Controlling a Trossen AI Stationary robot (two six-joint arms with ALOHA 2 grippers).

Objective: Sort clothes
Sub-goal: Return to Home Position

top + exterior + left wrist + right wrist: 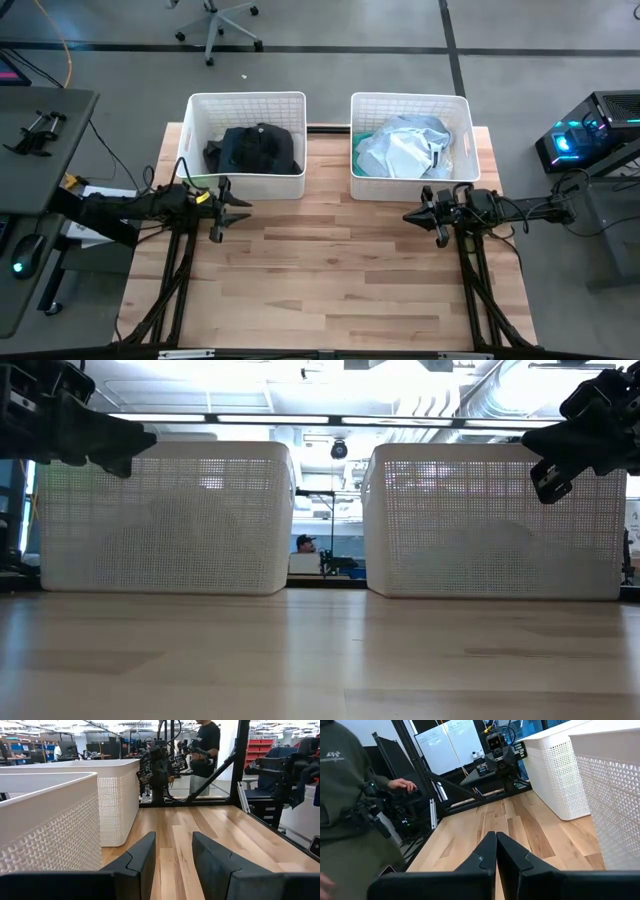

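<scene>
- At the upper middle of the overhead frame, two white slatted baskets stand side by side at the far edge of a pale wooden surface [330, 290].
- The left basket [246, 97] holds a black garment [255, 148], bunched on its floor.
- The right basket [410, 97] holds pale blue and white clothes [405, 150] in a loose heap.
- At centre left, the left gripper [238, 207] hovers above the surface just in front of the left basket. Its wrist view shows it released, fingers [142, 857] spread with a gap between them.
- At centre right, the right gripper [410, 215] hovers in front of the right basket, clenched, fingers [485, 855] pressed together pad to pad.
- In the right wrist view, a person in a dark green top [345, 795] stands beside the surface.
</scene>
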